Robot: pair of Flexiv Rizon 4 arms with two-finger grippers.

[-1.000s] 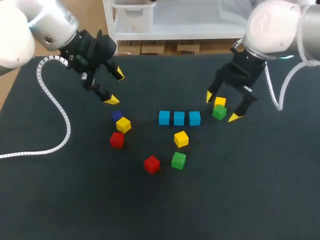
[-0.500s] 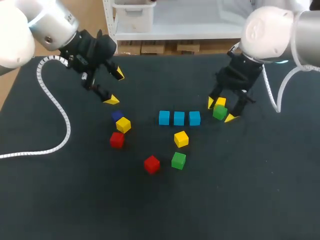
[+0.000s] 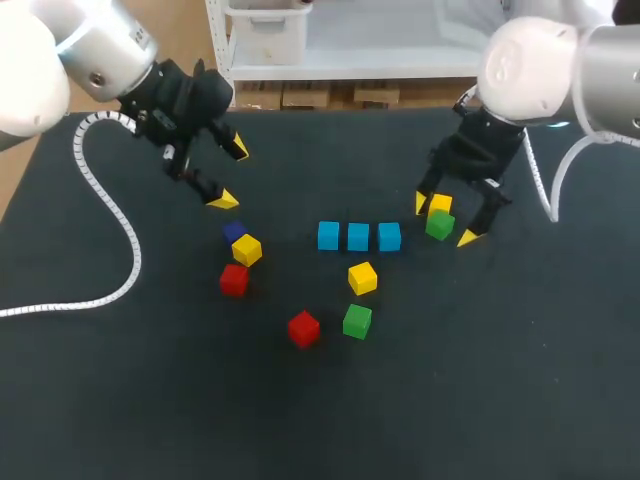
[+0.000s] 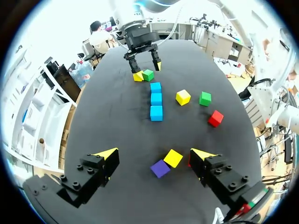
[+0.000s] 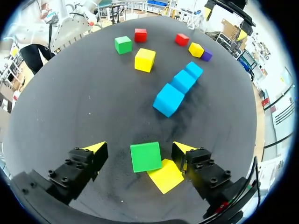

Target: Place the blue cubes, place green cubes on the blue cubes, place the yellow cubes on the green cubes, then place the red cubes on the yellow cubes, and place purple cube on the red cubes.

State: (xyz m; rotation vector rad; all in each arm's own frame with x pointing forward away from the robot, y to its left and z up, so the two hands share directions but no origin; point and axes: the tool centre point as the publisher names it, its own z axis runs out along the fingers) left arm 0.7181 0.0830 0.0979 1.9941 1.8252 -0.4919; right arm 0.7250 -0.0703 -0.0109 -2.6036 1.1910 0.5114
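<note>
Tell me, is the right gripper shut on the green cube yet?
Open: the right gripper has both yellow tips standing clear of the green cube.

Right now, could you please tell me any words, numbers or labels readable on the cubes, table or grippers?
None can be read. The row of three blue cubes and the other coloured cubes have plain faces; the black table, left gripper and right gripper show no legible marks.
</note>
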